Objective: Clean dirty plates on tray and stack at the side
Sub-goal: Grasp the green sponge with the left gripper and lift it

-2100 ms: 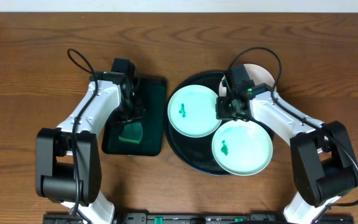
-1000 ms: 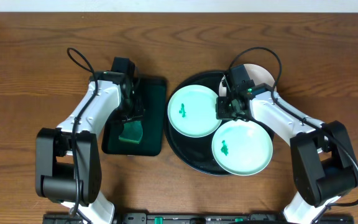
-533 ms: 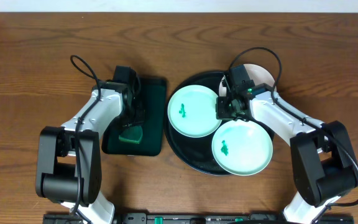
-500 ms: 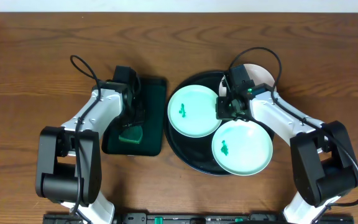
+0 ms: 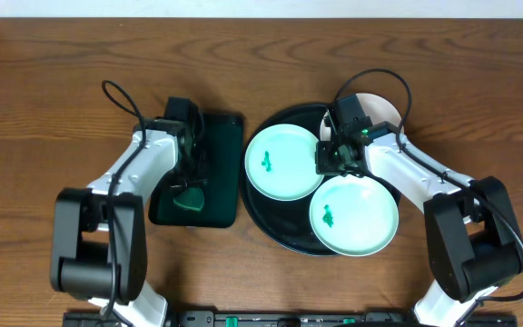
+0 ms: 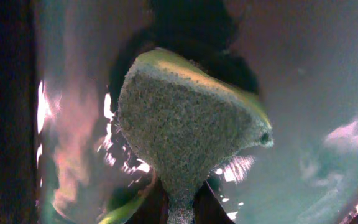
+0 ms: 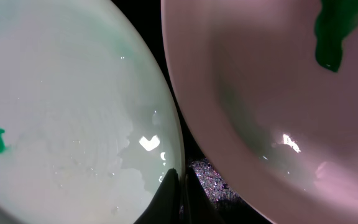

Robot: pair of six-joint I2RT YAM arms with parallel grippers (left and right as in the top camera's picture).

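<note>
- The left gripper was closed on a green scouring sponge, pinched only by its narrow lower corner, over the near end of the small dark green tray left of the desk's middle.
- The right gripper was shut on the rim of the left mint plate, one tip lowered into the gap between two smeared plates.
- Three plates were carried by the round black tray, right of the desk's centre: a mint plate at the tray's left edge, another mint plate at its near right edge, and a white plate at its far right edge, largely hidden by the right arm.
- No plate had yet been stacked at the side.
- Judged risk: with so little sponge clamped, it could be twisted or pulled out once pressed onto a plate.
- Judged risk: the held plate could be tugged by any sideways move of the right fingers, and slid across the glossy tray or pushed over its rim.
</note>
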